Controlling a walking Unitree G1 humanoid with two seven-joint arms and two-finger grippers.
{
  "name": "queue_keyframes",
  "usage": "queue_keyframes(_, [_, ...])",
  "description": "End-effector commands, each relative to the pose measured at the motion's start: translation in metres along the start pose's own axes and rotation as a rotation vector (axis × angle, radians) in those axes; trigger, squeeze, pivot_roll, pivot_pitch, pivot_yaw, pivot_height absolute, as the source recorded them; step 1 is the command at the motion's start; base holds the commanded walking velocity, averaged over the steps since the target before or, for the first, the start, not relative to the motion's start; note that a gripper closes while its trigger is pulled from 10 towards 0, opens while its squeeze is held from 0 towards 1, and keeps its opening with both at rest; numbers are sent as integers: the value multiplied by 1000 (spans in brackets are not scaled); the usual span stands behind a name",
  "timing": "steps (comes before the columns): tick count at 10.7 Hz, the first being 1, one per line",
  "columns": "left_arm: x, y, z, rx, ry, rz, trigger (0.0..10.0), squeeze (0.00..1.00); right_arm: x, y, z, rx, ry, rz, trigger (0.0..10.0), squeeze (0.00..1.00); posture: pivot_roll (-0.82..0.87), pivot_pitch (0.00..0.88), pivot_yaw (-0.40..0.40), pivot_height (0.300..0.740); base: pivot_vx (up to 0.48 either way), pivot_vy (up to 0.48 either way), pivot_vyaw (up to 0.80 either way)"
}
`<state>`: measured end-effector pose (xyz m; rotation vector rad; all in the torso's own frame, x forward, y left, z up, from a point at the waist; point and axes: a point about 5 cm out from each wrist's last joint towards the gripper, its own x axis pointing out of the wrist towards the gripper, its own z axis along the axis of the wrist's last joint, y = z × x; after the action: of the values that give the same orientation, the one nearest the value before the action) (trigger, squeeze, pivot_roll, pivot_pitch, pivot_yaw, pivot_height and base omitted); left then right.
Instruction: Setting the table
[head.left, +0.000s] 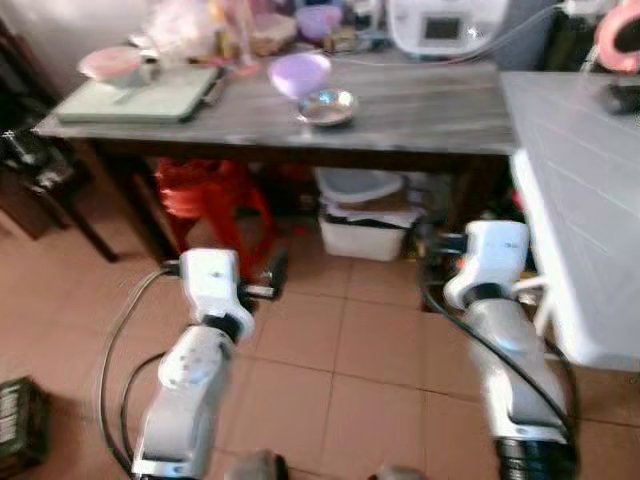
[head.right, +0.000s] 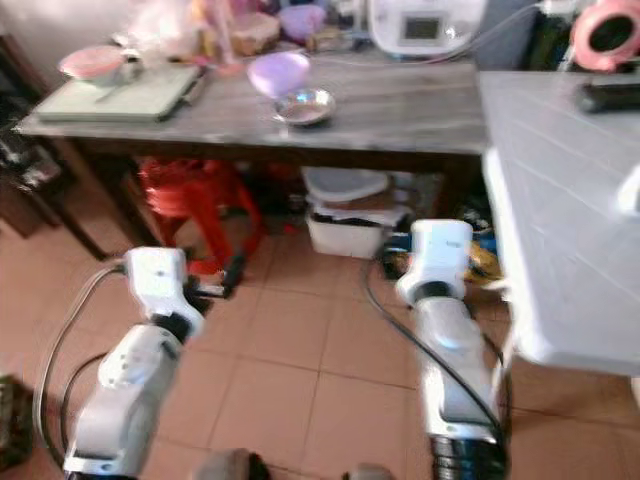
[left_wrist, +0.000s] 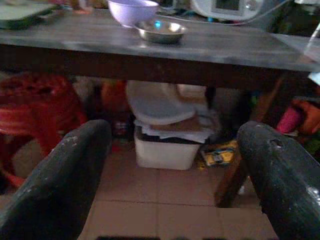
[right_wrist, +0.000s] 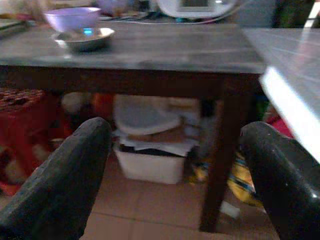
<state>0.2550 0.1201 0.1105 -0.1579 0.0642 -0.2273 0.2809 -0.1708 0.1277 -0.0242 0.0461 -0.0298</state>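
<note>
Two silver arms, black-fingered grippers

White wrist housings, black loose cables; left gripper (left_wrist: 170, 175) and right gripper (right_wrist: 172, 175) have thick, rounded, matte fingers.

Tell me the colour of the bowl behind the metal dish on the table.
Pale purple bowl, right behind the steel dish; clearest in the left eye view.

A home kitchen or dining corner: terracotta floor tiles (head.left: 340, 340), a grey wooden table (head.left: 420, 110) carrying a purple bowl (head.left: 300, 72), a steel bowl (head.left: 327, 106) and a rice cooker (head.left: 445, 25) (cord attached), with a red plastic stool (head.left: 205, 195) and storage tubs (head.left: 365, 230) beneath.
</note>
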Motion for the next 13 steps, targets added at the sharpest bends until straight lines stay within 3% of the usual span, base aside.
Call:
queue_keyframes(1, [-2, 7, 1, 13, 1, 16, 10000, 0, 2, 11, 6, 25, -24, 39, 10000, 0, 25, 92, 67, 740, 0, -349, -519])
queue_keyframes(9, [2, 1, 6, 24, -28, -1, 10000, 0, 9, 17, 24, 30, -108, 69, 10000, 0, 22, 86, 70, 740, 0, -426, 0])
queue_keyframes(13, [4, -1, 9, 42, -40, -38, 10000, 0, 12, 20, 26, 35, -117, 70, 10000, 0, 27, 78, 73, 740, 336, -331, 0])
